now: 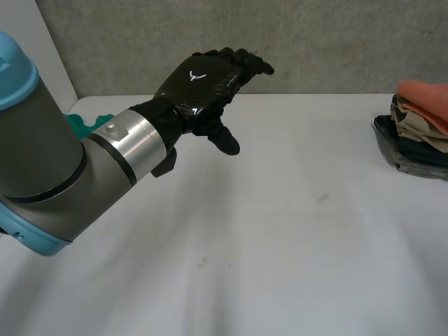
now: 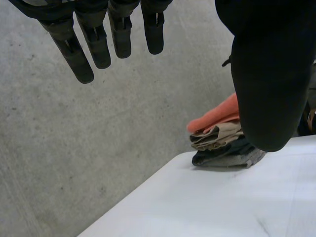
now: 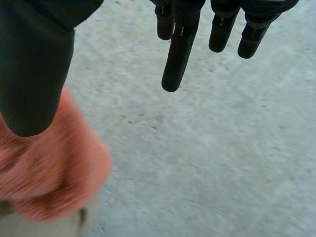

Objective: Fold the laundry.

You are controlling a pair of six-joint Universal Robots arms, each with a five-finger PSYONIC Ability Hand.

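My left hand hovers above the far middle of the white table, fingers straight and spread, holding nothing. In its wrist view the fingers and thumb stand wide apart, with a stack of folded laundry beyond the thumb. That stack sits at the table's right edge, topped by an orange cloth. My right hand is to the right of this orange cloth, fingers straight, thumb apart from them, nothing pinched. A teal cloth lies behind my left arm at the far left.
A grey concrete wall runs close behind the table's far edge. The stack holds beige and dark pieces under the orange one.
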